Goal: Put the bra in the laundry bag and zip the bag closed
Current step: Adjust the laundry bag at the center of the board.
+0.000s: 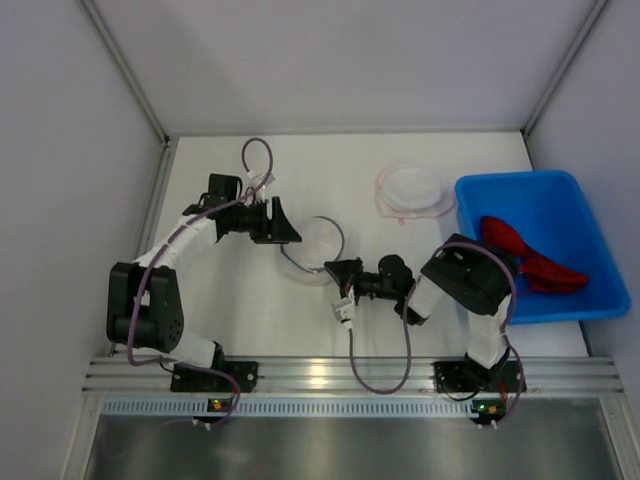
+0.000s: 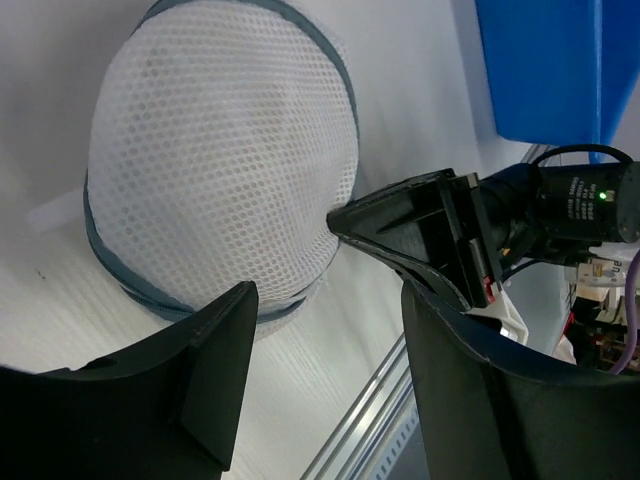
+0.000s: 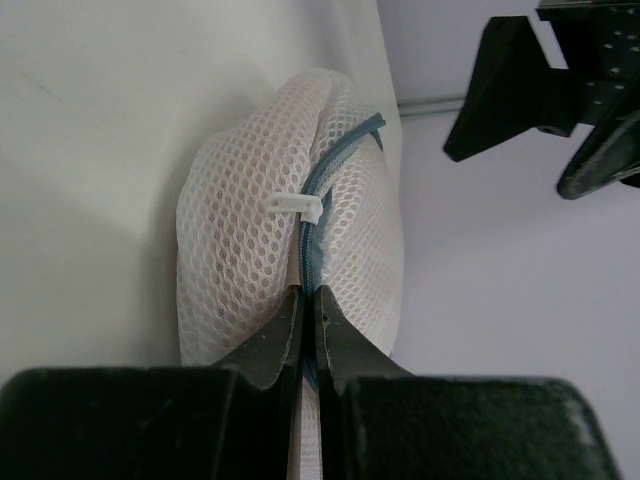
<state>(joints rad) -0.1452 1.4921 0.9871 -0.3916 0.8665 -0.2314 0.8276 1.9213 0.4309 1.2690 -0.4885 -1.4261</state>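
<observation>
The laundry bag (image 1: 318, 243) is a round white mesh pouch with a blue zipper rim, bulging on the table. Its dome fills the upper left of the left wrist view (image 2: 220, 150). My right gripper (image 3: 309, 310) is shut on the blue zipper seam at the bag's near edge, also seen from above (image 1: 337, 272). The white zipper pull (image 3: 297, 205) sits on the seam just beyond the fingertips. My left gripper (image 1: 287, 226) stands open beside the bag's left edge, holding nothing, with the bag's edge and bare table in view between its fingers (image 2: 215, 370). The bra is hidden; I cannot make it out through the mesh.
A second mesh bag (image 1: 410, 190) with a pink rim lies at the back. A blue bin (image 1: 575, 200) at the right holds red fabric (image 1: 530, 260). The aluminium rail (image 1: 330, 375) runs along the near edge, and white walls enclose the table.
</observation>
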